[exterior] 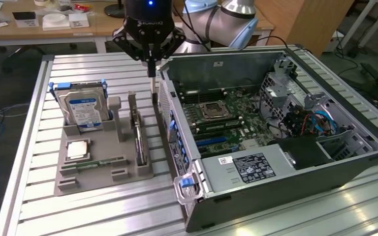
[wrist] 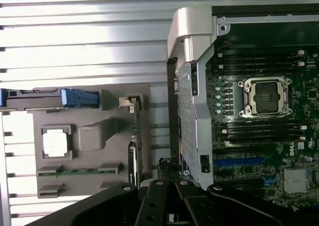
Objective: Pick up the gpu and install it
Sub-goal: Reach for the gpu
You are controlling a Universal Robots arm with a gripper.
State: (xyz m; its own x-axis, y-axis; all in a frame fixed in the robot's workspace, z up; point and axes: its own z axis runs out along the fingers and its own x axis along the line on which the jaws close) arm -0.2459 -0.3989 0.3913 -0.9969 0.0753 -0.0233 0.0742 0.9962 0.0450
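The gpu (exterior: 138,135) stands on its long edge in a slot of the grey holder (exterior: 84,182), a thin dark card at the holder's side nearest the computer case. My gripper (exterior: 151,66) hangs above the far end of that slot, over the gap between holder and case, with its fingers shut together and nothing between them. In the wrist view the gpu (wrist: 135,151) appears edge-on as a thin strip beside the case wall, just ahead of my gripper (wrist: 168,198).
The open computer case (exterior: 346,162) lies on the exterior view's right, showing its motherboard (exterior: 225,115) and blue slots (exterior: 212,141). The holder also carries a blue-labelled hard drive (exterior: 84,110), a CPU (exterior: 77,149) and a green RAM stick (exterior: 100,162). A slatted metal table (exterior: 31,147) lies beneath.
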